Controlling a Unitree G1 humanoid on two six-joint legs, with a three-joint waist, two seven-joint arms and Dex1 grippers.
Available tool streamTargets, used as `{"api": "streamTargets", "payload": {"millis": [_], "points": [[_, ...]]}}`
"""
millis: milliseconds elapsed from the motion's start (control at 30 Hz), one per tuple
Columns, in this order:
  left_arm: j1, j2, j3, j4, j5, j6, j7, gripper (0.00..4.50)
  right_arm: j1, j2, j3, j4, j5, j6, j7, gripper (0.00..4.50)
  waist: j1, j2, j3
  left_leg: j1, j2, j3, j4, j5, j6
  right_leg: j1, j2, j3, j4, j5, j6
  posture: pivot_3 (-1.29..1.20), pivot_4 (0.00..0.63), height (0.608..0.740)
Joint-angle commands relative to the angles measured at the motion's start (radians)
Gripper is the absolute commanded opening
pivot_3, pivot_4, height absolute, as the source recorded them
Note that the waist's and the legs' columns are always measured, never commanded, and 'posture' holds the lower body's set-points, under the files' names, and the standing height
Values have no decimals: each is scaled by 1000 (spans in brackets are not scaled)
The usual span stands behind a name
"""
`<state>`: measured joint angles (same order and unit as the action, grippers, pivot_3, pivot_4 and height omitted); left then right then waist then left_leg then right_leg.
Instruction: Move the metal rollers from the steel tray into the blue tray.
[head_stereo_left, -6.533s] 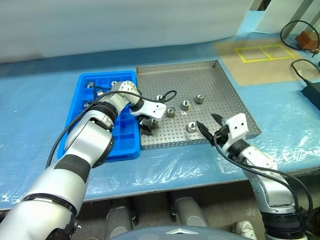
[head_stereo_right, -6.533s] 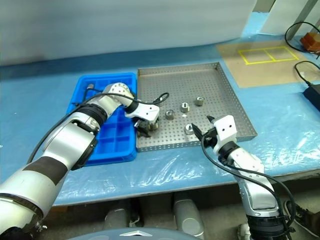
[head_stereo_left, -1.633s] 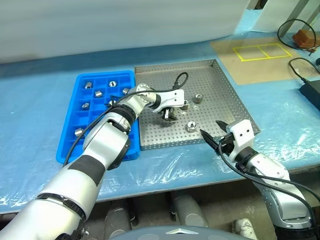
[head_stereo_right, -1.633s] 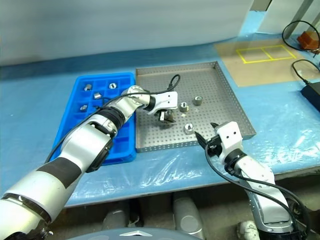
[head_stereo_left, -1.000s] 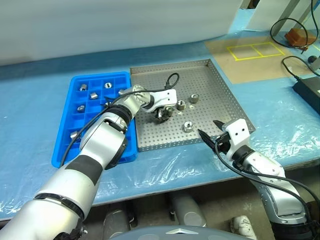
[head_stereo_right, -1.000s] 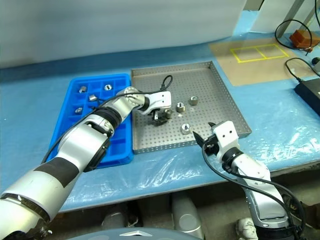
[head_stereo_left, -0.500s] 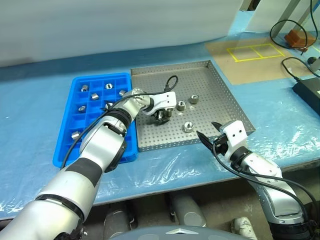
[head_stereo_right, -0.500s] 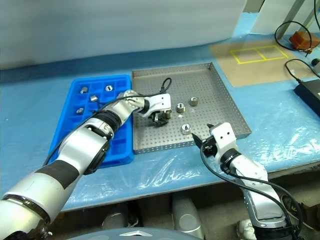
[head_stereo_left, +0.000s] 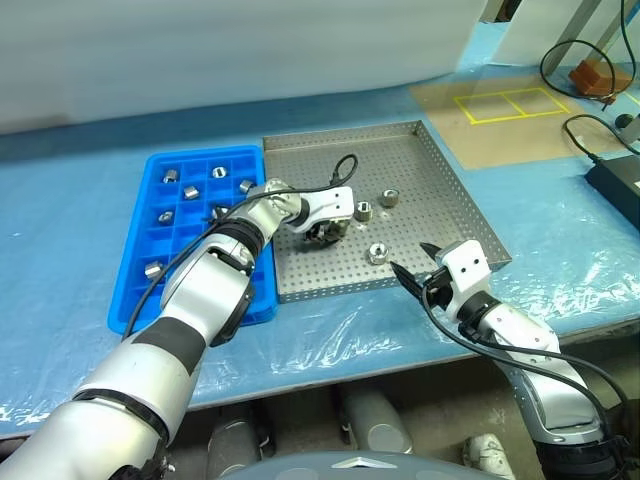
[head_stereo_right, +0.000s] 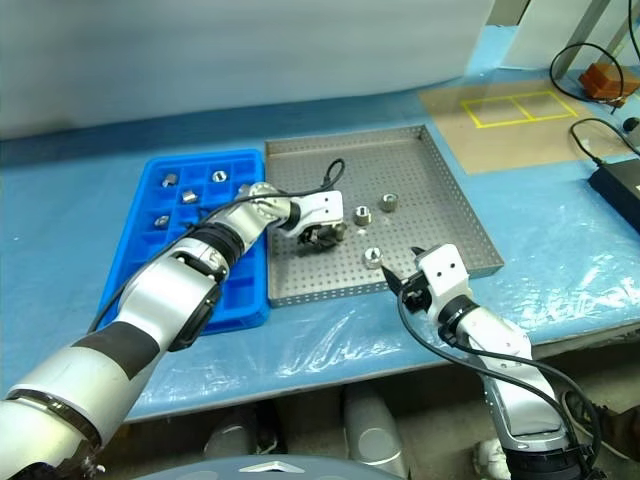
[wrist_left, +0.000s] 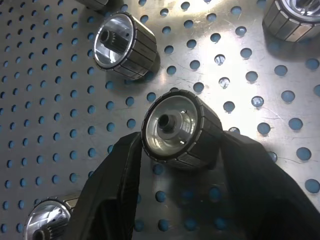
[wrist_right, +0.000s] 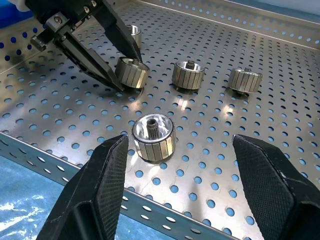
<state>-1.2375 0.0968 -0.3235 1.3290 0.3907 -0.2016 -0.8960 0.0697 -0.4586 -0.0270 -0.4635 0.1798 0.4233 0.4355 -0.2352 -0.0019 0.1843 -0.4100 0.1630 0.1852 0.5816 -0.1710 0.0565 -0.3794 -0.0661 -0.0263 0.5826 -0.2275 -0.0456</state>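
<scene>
The steel tray (head_stereo_left: 455, 190) lies mid-table, with the blue tray (head_stereo_left: 190, 300) against its left side. My left gripper (head_stereo_left: 325, 232) is in the steel tray, closing on one of the metal rollers (wrist_left: 177, 130), which rests on the perforated floor. Four more rollers lie loose nearby (head_stereo_left: 364, 210) (head_stereo_left: 389, 197) (head_stereo_left: 378, 253). Several rollers (head_stereo_left: 170, 176) sit in the blue tray's compartments. My right gripper (wrist_right: 180, 142) hovers open at the steel tray's near rim, with the nearest loose roller (wrist_right: 152, 132) just ahead of its fingers.
The table is covered in blue plastic film (head_stereo_left: 60, 230). At the back right are a brown mat with a yellow taped rectangle (head_stereo_left: 505, 100), black cables (head_stereo_left: 560, 60) and a dark box (head_stereo_left: 615, 180). A white sheet (head_stereo_left: 250, 50) stands behind.
My left gripper's fingers are closing onto the roller they were standing around. The right arm has kept still.
</scene>
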Motion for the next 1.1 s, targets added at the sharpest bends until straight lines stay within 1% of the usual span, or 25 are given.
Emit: {"api": "streamTargets", "payload": {"millis": [33,133,333,467,533,633,700,733,833,933,1033,1100], "points": [[5,-4,27,-1,-25,-3,11,1973,-15,3,1,-14,-3,-22,3,3383,0,0,0,0,0,0,0,0,0,0,0,0,0,0,0,-649,150,740],[-14,12,104,-33,-104,-14,-20,1973,-14,6,3,-18,-1,-22,3,3383,-1,0,0,-2,-1,0,0,0,1,-3,-1,0,0,0,0,-643,150,740],[34,85,148,-100,-170,-59,-134,1973,-36,4,7,5,0,-31,18,3383,0,0,0,-9,0,0,-1,0,2,-10,-1,0,1,0,0,-598,150,740],[78,136,186,-194,-226,-66,-155,1973,-78,5,24,31,6,-38,44,3383,4,0,0,-9,0,0,-1,0,2,-11,-1,-1,3,0,0,-560,150,740],[149,196,214,-357,-277,-65,-198,1973,-112,8,26,45,18,-41,60,3383,6,0,1,-9,0,0,-1,1,3,-11,-1,-1,4,0,0,-519,150,740],[278,273,258,-639,-377,39,-262,1973,-162,9,27,62,47,-42,97,3383,6,0,1,-9,0,0,-1,1,3,-11,-2,-1,6,0,0,-462,150,740],[368,339,278,-802,-408,118,-265,1973,-219,8,44,91,63,-43,137,3383,11,0,1,-8,1,0,-1,1,3,-11,-2,-1,7,0,0,-395,150,740],[400,368,291,-855,-417,159,-253,1973,-251,8,55,113,66,-46,158,3383,16,1,1,-7,2,0,-1,2,2,-11,-2,-1,8,0,0,-366,150,740],[454,429,324,-927,-433,243,-202,1973,-346,20,96,190,57,-69,209,3383,45,2,2,-6,3,0,-1,4,0,-11,-2,-2,11,0,-1,-284,150,740],[512,471,351,-983,-447,299,-152,1973,-438,48,135,265,62,-101,267,3383,98,3,3,-4,3,0,-1,6,-5,-13,-2,-2,17,0,-1,-204,150,740],[573,490,385,-1004,-454,338,-80,1973,-537,100,172,349,75,-127,321,3383,148,6,5,-4,4,0,-2,8,-9,-16,-2,0,24,-2,-3,-130,150,740],[603,492,393,-1003,-454,354,-43,1973,-571,118,205,388,71,-144,367,3383,185,7,5,-3,4,1,-5,11,-13,-18,-1,0,26,-2,-3,-93,150,740]]}}
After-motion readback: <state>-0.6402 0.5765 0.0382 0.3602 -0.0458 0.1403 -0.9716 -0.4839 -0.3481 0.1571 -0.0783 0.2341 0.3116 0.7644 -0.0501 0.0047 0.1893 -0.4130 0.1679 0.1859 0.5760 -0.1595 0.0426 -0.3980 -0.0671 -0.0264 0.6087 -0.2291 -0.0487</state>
